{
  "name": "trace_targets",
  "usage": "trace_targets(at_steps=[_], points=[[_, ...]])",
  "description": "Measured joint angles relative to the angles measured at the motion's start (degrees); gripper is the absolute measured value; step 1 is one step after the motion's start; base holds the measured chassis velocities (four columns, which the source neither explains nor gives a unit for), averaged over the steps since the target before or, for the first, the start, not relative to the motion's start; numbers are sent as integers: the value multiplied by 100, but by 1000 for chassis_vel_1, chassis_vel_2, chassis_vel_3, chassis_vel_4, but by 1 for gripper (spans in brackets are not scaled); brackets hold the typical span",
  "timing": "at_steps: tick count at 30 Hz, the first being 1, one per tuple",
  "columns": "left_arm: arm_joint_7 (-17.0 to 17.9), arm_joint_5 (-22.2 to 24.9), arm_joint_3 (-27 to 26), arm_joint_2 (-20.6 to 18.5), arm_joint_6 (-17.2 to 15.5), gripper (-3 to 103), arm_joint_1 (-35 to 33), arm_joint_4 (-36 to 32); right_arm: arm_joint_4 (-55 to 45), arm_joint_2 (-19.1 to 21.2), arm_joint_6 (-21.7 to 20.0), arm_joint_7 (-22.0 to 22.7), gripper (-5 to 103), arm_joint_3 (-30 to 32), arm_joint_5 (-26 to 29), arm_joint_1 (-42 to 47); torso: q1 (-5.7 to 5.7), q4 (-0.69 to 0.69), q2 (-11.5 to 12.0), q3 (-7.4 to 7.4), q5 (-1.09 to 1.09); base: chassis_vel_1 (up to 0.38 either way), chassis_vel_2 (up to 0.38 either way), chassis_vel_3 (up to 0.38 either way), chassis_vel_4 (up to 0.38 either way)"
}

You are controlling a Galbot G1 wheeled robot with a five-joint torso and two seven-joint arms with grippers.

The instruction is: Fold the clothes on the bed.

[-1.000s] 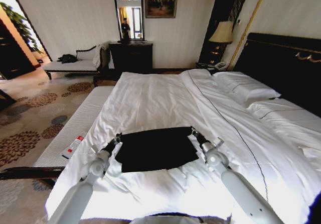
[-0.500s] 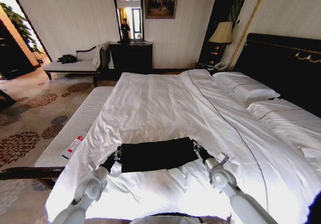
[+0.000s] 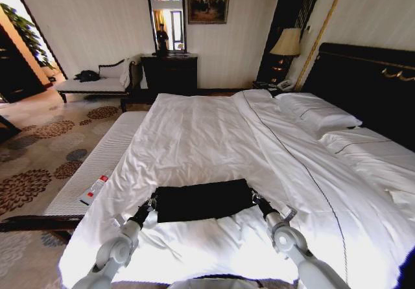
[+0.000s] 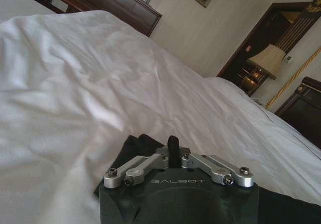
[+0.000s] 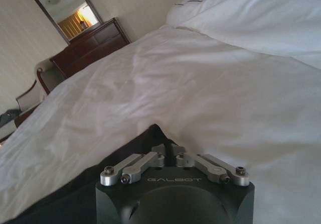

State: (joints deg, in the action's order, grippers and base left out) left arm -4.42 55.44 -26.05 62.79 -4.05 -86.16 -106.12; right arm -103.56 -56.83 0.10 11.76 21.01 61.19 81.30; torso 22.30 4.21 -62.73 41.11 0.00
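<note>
The clothes (image 3: 202,200), a black T-shirt, lie as a flat doubled band across the near part of the white bed (image 3: 207,133). My left gripper (image 3: 152,204) is starting to open at the band's left end and my right gripper (image 3: 255,197) is starting to open at its right end, both low on the duvet. In the left wrist view the left gripper (image 4: 172,146) has its fingers slightly parted over the black cloth (image 4: 131,146). The right wrist view has the right gripper (image 5: 166,148) slightly open at a corner of the cloth (image 5: 140,146). The lettering is hidden.
A white-cushioned bench (image 3: 97,166) runs along the bed's left side with a small white and red object (image 3: 94,189) on it. Pillows (image 3: 318,114) and the dark headboard (image 3: 369,88) are at the right. A dresser (image 3: 170,72) stands by the far wall.
Both arms have drawn back toward me, bringing the shirt's held edge along. The shirt went from a broad raised sheet to a narrower doubled band lying on the duvet.
</note>
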Motion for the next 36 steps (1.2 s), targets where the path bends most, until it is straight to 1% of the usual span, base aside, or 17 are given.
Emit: trace_targets(at_steps=[1, 2, 3, 4, 6, 10, 11, 13, 14, 15, 17, 18, 19, 23, 25, 29, 36], points=[[19, -19, -1, 9, 0, 11, -29, -33, -19, -2, 0, 1, 12, 10, -32, 23, 0, 1, 0, 0, 1, 0, 0, 0, 0], [47, -56, -37, 23, 7, 21, -106, -117, -71, -5, 22, -22, 17, 54, -99, 51, 0, 1, 0, 0, 0, 0, 0, 0, 0], [53, -83, -104, 35, 16, 21, -181, -197, -132, -5, 46, -52, 22, 93, -136, 63, 0, 1, 0, 0, 0, 0, 0, 0, 0], [53, -83, -104, 35, 16, 21, -181, -197, -132, -5, 46, -52, 22, 93, -136, 63, 0, 1, 0, 0, 0, 0, 0, 0, 0], [57, -125, -351, 69, 64, 32, -370, -425, -363, 6, 104, -100, 28, 263, -148, 69, 0, -1, 1, 0, 1, 0, 0, 0, 0], [89, 33, -904, 80, 104, 48, -534, -929, -851, 125, 107, -93, 44, 622, 222, -64, 0, -1, 0, 0, 0, 0, 0, 0, 0], [143, 128, -1072, 52, 49, 48, -507, -1130, -983, 188, 67, -57, 49, 703, 412, -134, 0, -3, 0, 0, -1, 0, 0, 0, 0], [417, 176, -1281, -79, -254, 59, -251, -1485, -1193, 371, -98, 115, 61, 775, 900, -394, -1, -2, 0, 0, 2, 0, 0, 0, 0], [417, 176, -1281, -79, -254, 59, -251, -1485, -1193, 371, -98, 115, 61, 775, 900, -394, -1, -2, 0, 0, 2, 0, 0, 0, 0], [644, 99, -1262, -158, -434, 64, -42, -1565, -1211, 448, -179, 212, 61, 748, 1046, -542, 0, -2, 0, 0, 0, 0, 0, 0, 0], [1216, -79, -1034, -313, -844, 76, 453, -1589, -1131, 553, -332, 346, 71, 567, 1169, -838, 0, 0, 1, 0, -1, 0, 0, 0, 0], [1504, -156, -870, -379, -1066, 76, 697, -1546, -1032, 585, -406, 403, 77, 412, 1173, -980, 0, 2, 1, 0, 0, 0, 0, 0, 0], [1504, -156, -870, -379, -1066, 76, 697, -1546, -1032, 585, -406, 403, 77, 412, 1173, -980, 0, 2, 1, 0, 0, 0, 0, 0, 0], [2256, -507, -201, -488, -1929, 96, 1194, -1310, -633, 592, -789, 781, 93, -346, 924, -1355, 2, 0, 2, 2, 1, 0, 0, 0, 0], [2346, -633, -45, -485, -2070, 96, 1193, -1247, -529, 566, -860, 857, 97, -549, 781, -1383, 2, 0, 2, 2, 1, 0, 0, 0, 0], [2538, -1322, 536, -321, -2379, 100, 948, -1017, -382, 495, -1086, 1102, 100, -1079, 315, -1297, 0, -1, 1, 0, 0, 0, 0, 0, 0], [2625, -2137, 994, -145, -2600, 100, 462, -1021, -607, 564, -1368, 1547, 100, -1269, 133, -979, 1, 0, 2, 0, 0, 0, 0, 0, 0]])
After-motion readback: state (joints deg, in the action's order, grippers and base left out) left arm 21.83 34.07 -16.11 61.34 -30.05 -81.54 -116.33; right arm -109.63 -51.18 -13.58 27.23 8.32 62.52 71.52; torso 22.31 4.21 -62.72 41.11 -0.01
